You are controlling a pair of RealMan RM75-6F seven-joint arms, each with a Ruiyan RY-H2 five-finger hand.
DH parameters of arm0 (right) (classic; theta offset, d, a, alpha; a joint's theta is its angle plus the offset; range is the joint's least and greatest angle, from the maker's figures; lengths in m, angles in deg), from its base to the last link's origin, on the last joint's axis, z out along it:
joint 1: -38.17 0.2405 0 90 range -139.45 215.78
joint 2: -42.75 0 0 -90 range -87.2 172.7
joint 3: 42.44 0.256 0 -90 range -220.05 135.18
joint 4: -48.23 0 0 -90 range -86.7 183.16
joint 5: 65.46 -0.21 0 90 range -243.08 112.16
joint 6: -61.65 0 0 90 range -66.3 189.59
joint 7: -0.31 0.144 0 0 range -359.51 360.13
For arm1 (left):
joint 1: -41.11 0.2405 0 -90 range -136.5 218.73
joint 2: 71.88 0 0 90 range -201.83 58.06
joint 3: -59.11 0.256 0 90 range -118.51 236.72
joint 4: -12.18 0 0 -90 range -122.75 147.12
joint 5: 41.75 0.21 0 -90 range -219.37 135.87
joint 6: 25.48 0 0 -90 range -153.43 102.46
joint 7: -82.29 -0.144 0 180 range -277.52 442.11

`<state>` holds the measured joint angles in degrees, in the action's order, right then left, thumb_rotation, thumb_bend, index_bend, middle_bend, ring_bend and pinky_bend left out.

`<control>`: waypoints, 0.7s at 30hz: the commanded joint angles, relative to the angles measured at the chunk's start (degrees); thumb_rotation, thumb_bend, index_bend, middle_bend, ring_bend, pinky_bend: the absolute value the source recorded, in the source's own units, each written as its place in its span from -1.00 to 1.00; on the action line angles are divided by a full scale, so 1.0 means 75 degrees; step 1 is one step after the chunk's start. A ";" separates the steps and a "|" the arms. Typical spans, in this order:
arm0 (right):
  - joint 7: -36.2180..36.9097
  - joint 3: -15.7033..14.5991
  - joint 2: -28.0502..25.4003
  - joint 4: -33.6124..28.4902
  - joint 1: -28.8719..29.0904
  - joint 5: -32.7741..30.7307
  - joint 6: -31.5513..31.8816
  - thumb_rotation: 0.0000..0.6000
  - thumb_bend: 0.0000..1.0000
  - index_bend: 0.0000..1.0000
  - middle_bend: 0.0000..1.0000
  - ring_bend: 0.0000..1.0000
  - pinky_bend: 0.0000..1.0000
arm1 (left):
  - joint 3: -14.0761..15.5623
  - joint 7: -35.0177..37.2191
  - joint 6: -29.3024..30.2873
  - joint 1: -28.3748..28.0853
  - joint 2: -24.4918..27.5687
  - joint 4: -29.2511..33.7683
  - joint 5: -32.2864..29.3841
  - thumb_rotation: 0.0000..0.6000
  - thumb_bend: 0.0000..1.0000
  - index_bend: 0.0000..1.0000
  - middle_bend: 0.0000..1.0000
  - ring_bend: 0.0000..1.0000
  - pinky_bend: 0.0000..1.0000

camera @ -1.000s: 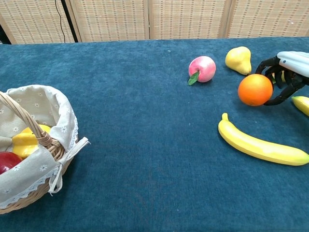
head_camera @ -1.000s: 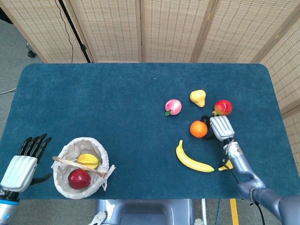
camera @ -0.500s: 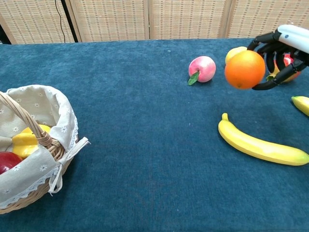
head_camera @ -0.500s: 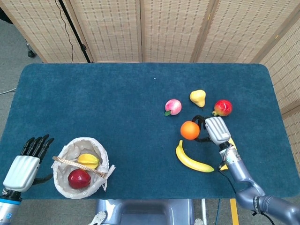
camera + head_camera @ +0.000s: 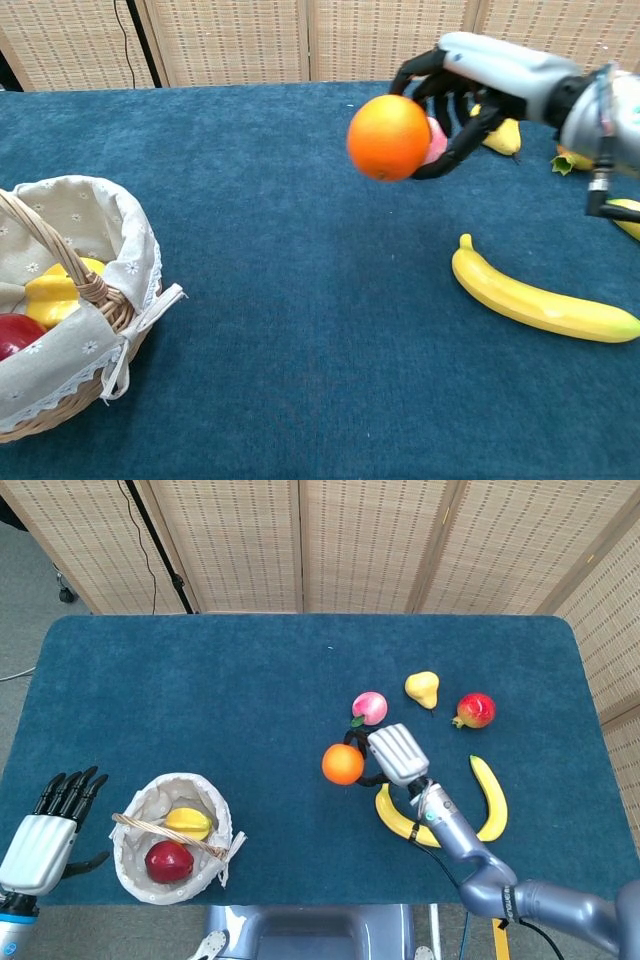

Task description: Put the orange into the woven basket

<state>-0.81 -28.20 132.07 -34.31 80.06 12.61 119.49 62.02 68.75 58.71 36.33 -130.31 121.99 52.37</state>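
1. Currently one round orange fruit [image 5: 343,764], two yellow bananas, one pink peach [image 5: 370,707], one yellow pear [image 5: 423,689], one red pomegranate [image 5: 475,710], one woven wicker basket with a floral cloth liner [image 5: 141,808]; all but the orange on the dark blue cloth-covered table [image 5: 200,700].
2. First banana [image 5: 400,818] lies under the right forearm; second banana [image 5: 491,798] sits just to its right, curved.
3. Basket at the near left of the table holds one red apple [image 5: 168,861] and one yellow star-shaped fruit [image 5: 187,822]. Handle arches across the opening.
4. Orange is off the table, in the air, well right of the basket, near the peach in head view.
5. Right hand [image 5: 397,754] grips the orange: dark fingers [image 5: 432,68] curl around its right side, thumb underneath; orange sticks out to the left of the palm.
6. Left hand [image 5: 48,826] is at the near left table edge, just left of the basket, fingers extended and slightly apart, holding nothing.
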 commanded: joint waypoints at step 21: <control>-0.0613 0.1201 0.2709 0.3521 0.2608 -0.1599 -0.2009 1.00 -0.51 0.46 0.23 0.26 0.31 | 0.0057 0.0195 -0.0173 -0.0052 0.0053 -0.0079 0.0114 1.00 -0.96 -1.00 -1.00 -1.00 -1.00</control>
<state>-5.56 -20.59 150.60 -10.23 97.73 1.67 105.26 62.46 70.20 57.44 35.96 -129.92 121.42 53.23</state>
